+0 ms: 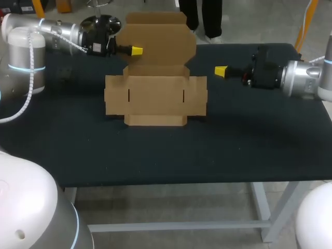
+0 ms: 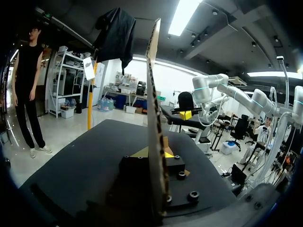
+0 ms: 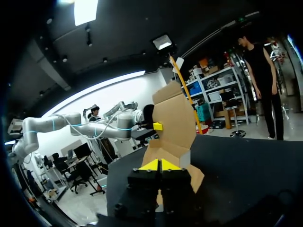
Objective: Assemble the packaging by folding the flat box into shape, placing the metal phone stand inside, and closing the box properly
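A brown cardboard box [image 1: 155, 96] lies partly unfolded on the black table, side flaps spread out flat. Its lid panel [image 1: 158, 39] stands upright at the back. My left gripper [image 1: 136, 51] is at the lid's left edge. In the left wrist view the lid [image 2: 152, 94] runs edge-on between the yellow tips, and the left gripper [image 2: 155, 152] is shut on it. My right gripper [image 1: 220, 71] hovers to the right of the box, shut and holding nothing. In the right wrist view the right gripper [image 3: 160, 165] faces the box [image 3: 173, 118] a short way ahead. No metal phone stand is in view.
The black table [image 1: 155, 155] has bare surface in front of the box and on both sides. Its front edge runs across the lower part of the head view.
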Controlling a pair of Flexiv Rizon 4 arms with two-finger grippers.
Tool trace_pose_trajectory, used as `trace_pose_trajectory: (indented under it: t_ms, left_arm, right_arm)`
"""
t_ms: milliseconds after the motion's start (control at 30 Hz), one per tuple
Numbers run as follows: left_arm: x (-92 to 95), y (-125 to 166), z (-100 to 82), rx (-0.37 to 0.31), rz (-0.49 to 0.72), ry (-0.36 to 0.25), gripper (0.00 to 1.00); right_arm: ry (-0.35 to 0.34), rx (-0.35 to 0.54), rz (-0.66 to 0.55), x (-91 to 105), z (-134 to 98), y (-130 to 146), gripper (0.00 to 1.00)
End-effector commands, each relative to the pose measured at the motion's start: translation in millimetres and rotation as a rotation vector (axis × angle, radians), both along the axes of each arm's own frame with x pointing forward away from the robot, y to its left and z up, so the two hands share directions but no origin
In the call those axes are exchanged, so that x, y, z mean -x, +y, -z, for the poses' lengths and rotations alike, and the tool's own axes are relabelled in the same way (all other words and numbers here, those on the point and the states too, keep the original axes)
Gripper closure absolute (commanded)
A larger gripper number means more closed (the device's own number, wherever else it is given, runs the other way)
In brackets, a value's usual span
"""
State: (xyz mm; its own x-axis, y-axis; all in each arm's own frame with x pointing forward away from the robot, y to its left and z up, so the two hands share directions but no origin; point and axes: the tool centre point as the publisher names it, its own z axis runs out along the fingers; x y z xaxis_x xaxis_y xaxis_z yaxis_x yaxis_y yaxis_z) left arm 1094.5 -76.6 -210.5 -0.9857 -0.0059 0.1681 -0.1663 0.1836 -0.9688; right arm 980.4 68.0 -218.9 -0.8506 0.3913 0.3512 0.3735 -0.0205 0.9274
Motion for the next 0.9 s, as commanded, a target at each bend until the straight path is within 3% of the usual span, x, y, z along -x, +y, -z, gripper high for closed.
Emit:
trace_pose_trajectory:
  t_ms: [33,167,533,900]
  left_arm:
    - [2.5,0,-1.7,-0.004,-0.004,-0.001,1.0]
    - [5.1,0,-3.4,-0.002,-0.001,-0.007,1.0]
    - [29.5,-1,-25.3,0.009,-0.025,-0.043,1.0]
    - [61.6,-14,-53.6,-0.023,-0.071,-0.06,1.0]
  right_arm:
    - [-0.002,0.001,0.005,1.8,0,0,1.0]
    - [-0.008,-0.007,-0.007,3.8,0,4,1.0]
    - [-0.065,0.046,-0.045,39.6,14,22,1.0]
    - [-0.117,0.069,-0.049,75.0,19,10,1.0]
